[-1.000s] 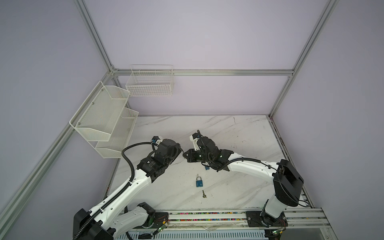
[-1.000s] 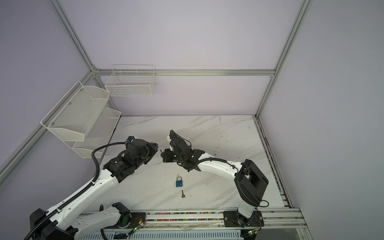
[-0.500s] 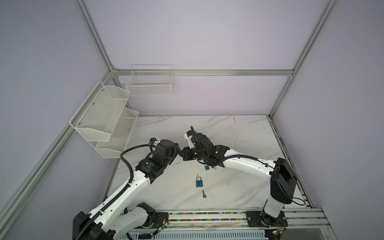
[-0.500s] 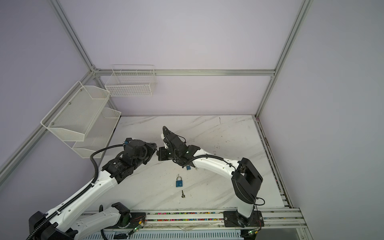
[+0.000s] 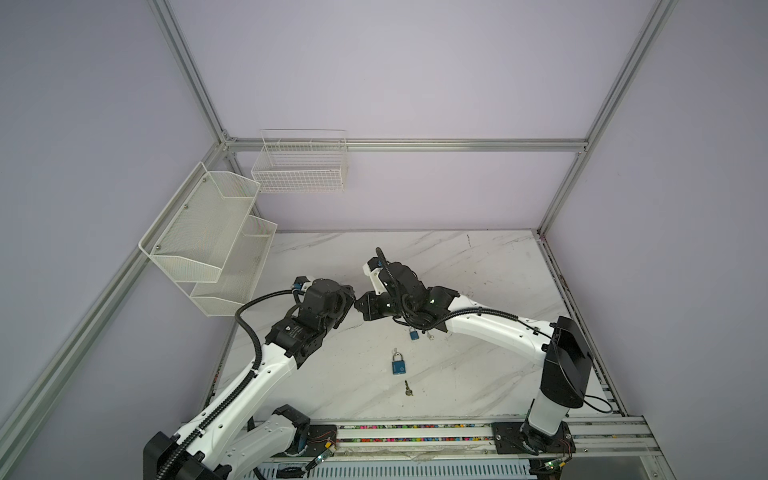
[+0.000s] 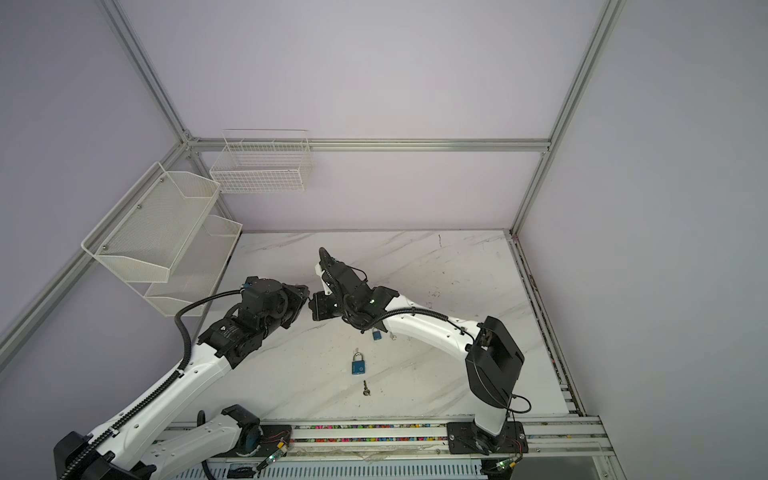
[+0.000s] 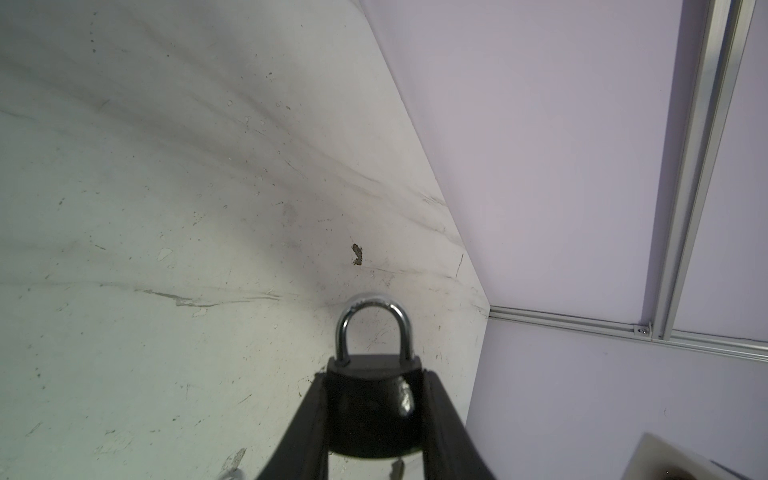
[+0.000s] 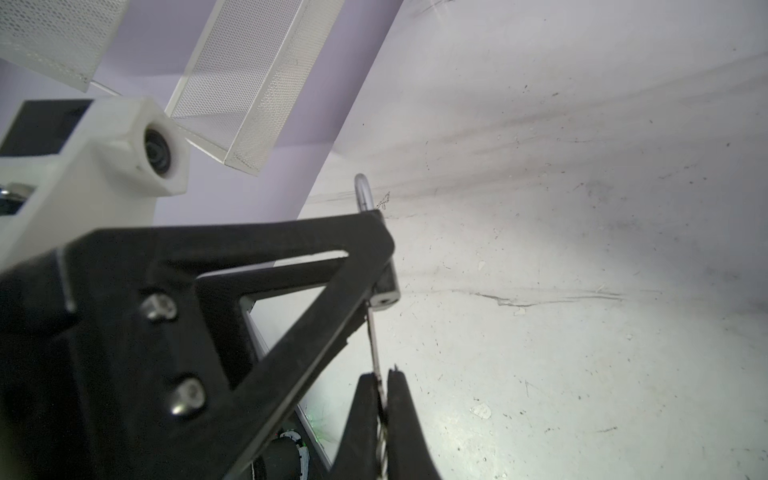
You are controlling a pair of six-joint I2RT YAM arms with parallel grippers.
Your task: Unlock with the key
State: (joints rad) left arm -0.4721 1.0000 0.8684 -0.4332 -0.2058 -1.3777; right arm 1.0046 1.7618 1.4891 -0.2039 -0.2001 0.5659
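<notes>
We see the left fingers [image 7: 309,428] closed on a black padlock [image 7: 374,403], one finger on each side of its body. Its silver shackle [image 7: 371,305] stands clear beyond the tips, with both legs seated in the body. The lock hangs in the air above the marble worktop [image 7: 166,208].

The right fingers [image 8: 365,419] are pressed together on a key [image 8: 375,345]. They grip its head so that the thin blade runs out towards the underside of the lock. The blade's tip reaches that bottom face, but we cannot tell whether it sits in the keyhole.

In both top views the two arms meet tip to tip, a little left of the worktop's middle.

Nearer the front edge a blue padlock [image 5: 397,365] lies flat, with a second key [image 5: 408,388] just in front of it, not touching. A smaller blue padlock [image 5: 412,333] shows partly beneath the right arm. A white mesh shelf [image 5: 199,232] and a wire basket [image 5: 299,166] hang on the walls, well apart from the arms.
</notes>
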